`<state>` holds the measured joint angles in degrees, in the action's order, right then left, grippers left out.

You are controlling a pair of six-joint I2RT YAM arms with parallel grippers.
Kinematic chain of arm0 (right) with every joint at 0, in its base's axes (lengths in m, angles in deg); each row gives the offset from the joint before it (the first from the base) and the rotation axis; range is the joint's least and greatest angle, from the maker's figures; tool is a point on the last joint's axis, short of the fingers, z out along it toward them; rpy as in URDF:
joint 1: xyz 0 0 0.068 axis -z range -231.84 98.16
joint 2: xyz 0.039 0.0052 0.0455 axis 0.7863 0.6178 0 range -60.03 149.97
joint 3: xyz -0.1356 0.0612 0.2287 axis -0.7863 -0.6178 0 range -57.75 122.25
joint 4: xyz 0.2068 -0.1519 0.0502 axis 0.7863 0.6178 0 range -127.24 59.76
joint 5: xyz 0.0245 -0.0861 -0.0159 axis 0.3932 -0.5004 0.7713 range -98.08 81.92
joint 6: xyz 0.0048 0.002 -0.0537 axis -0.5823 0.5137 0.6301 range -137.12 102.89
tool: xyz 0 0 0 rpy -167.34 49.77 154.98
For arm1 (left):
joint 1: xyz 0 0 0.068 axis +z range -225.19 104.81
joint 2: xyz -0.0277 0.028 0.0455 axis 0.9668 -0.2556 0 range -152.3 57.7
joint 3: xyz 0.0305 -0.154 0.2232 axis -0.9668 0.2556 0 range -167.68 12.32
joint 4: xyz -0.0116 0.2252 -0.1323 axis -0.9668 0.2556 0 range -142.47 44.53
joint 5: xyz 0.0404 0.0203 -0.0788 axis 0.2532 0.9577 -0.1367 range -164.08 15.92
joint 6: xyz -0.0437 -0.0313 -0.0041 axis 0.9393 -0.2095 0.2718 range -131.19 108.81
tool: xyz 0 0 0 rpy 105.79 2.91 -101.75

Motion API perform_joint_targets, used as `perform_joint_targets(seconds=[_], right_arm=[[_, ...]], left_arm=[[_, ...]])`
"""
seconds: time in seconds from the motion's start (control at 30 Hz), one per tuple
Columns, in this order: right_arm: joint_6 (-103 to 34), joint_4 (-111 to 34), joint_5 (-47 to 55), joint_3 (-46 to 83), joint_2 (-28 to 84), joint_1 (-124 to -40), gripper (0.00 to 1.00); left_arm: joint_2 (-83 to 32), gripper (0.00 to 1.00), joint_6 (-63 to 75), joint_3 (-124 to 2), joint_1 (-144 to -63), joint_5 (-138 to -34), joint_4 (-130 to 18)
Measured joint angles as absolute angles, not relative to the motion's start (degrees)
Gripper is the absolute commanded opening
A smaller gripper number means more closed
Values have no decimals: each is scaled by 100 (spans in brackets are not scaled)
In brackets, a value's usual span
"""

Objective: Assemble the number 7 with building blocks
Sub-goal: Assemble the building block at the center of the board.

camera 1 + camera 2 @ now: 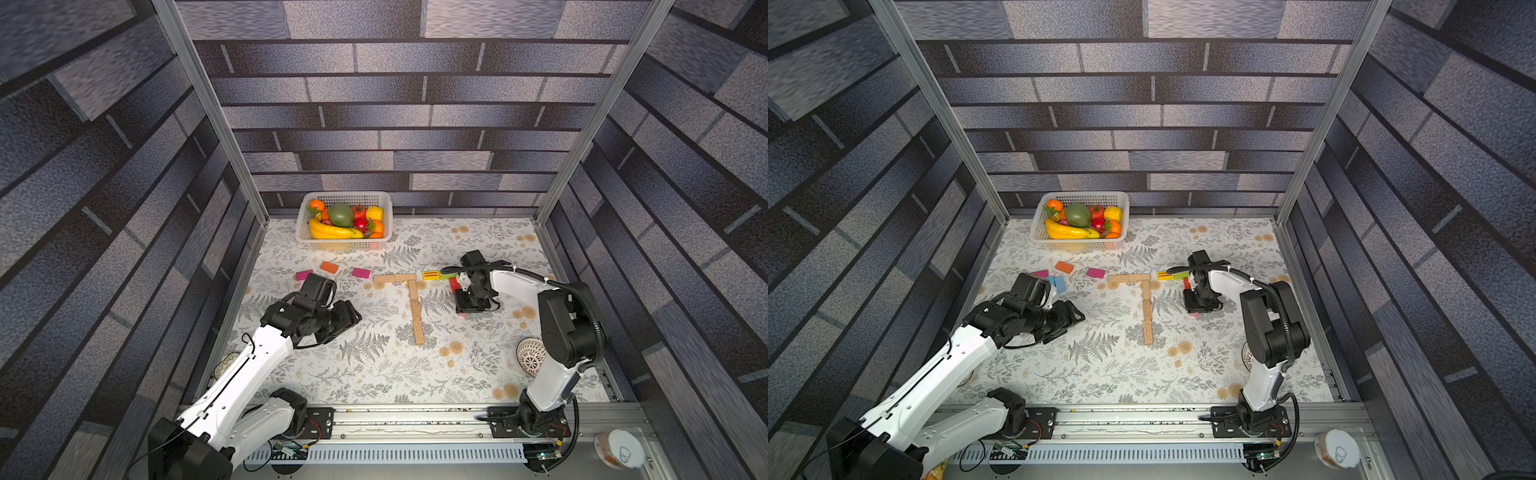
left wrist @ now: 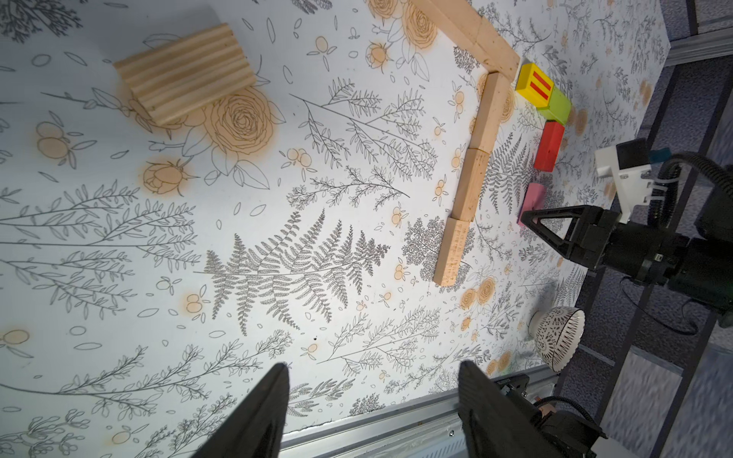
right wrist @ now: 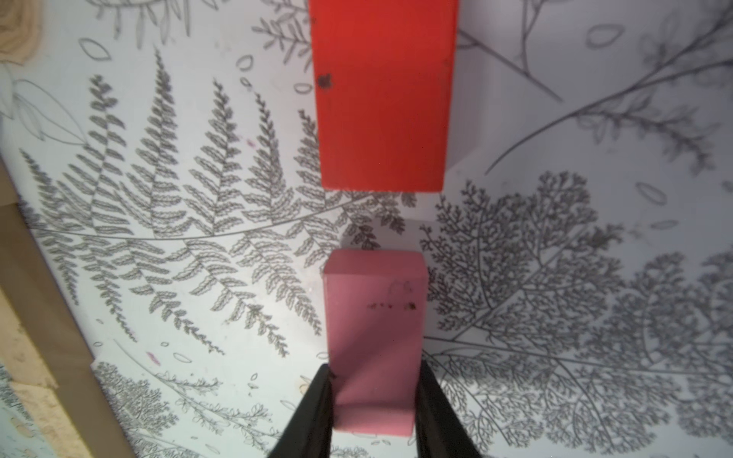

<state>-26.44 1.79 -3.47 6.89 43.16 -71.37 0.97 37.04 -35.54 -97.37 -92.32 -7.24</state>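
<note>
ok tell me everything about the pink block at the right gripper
The pink block is a flat rectangular piece, matte pale pink paint with dark specks on top. It lies on the floral cloth, end-on to the red block with a gap between. The fingers of the right gripper pinch its long sides at one end.

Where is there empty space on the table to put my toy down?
Plenty of bare cloth lies between the tan stem, the left hand and the front rail. Crowded: beside the stem, where the right hand grips a pink block near the red block.
</note>
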Motion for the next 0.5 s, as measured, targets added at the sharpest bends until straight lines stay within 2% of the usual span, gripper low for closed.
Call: perform_joint_targets(seconds=[0.5], right_arm=[[-2467, 410, -520, 1013, 4552, -7172, 33]], left_arm=[[178, 70, 3682, -3445, -9575, -9361, -636]])
